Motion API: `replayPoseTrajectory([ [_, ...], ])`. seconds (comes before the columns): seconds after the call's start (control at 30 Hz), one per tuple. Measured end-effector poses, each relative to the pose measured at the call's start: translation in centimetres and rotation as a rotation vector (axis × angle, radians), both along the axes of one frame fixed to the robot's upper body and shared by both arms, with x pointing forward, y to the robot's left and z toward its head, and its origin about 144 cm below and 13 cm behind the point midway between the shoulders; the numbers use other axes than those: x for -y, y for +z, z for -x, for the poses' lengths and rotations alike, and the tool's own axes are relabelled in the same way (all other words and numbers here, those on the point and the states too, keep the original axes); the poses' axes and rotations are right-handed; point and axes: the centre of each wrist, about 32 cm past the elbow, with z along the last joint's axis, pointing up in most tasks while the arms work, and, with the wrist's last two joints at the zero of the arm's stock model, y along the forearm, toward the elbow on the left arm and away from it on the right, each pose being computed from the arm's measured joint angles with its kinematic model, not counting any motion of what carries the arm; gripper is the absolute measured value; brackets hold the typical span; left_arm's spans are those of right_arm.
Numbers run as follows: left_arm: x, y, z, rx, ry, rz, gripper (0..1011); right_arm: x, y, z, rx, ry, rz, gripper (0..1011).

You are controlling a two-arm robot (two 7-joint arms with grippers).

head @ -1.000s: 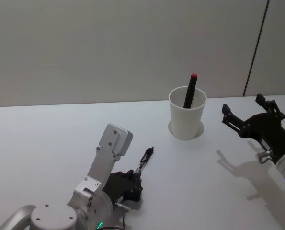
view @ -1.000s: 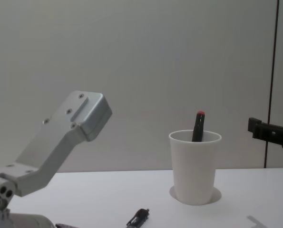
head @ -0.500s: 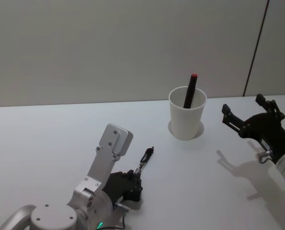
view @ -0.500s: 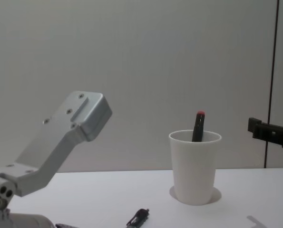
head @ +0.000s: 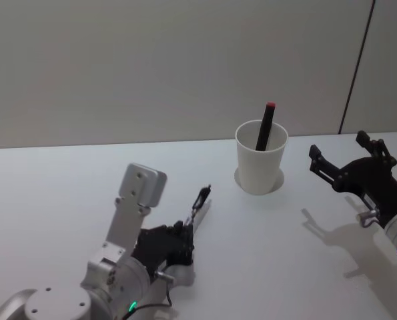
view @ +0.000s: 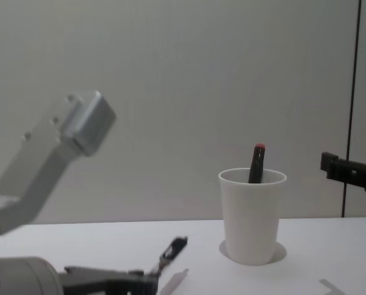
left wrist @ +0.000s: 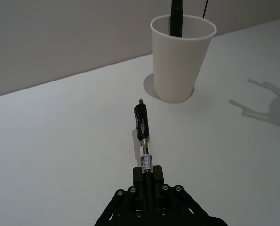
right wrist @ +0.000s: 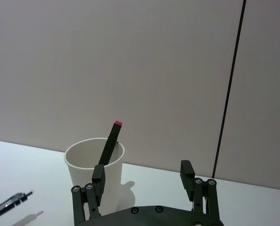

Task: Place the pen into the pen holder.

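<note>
A slim black-and-silver pen [head: 198, 203] is held by its writing end in my left gripper [head: 185, 233], which is shut on it. It points toward the pen holder, free end tilted up off the white table [head: 65, 180]. The left wrist view shows the pen [left wrist: 142, 127] sticking out past the gripper [left wrist: 148, 176]. The pen holder [head: 260, 163], a white paper cup, stands upright at the back right with a black red-tipped pen [head: 265, 123] leaning inside. My right gripper [head: 337, 147] hovers open to the right of the cup [right wrist: 114, 183].
A grey wall [head: 151, 67] rises right behind the table, with a dark vertical seam [head: 355, 67] at the right. Bare tabletop lies between the held pen and the cup [view: 251, 215].
My left arm has swung and raised the pen, so its free end now stands off the table. The right arm has not moved.
</note>
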Motion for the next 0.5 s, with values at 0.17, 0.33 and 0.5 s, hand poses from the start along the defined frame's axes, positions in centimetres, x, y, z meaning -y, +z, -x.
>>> replayPoseTrajectory([
  [0.17, -0.6, 0.3, 0.1, 0.052, 0.011, 0.069, 126, 0.0, 0.0, 0.0, 0.000, 0.000, 0.000, 1001],
  [0.33, -1.2, 0.6, 0.1, 0.095, 0.013, 0.124, 126, 0.0, 0.0, 0.0, 0.000, 0.000, 0.000, 1001],
  [0.5, -1.9, 1.3, 0.0, 0.163, 0.001, 0.205, 125, 0.0, 0.0, 0.0, 0.000, 0.000, 0.000, 1001],
])
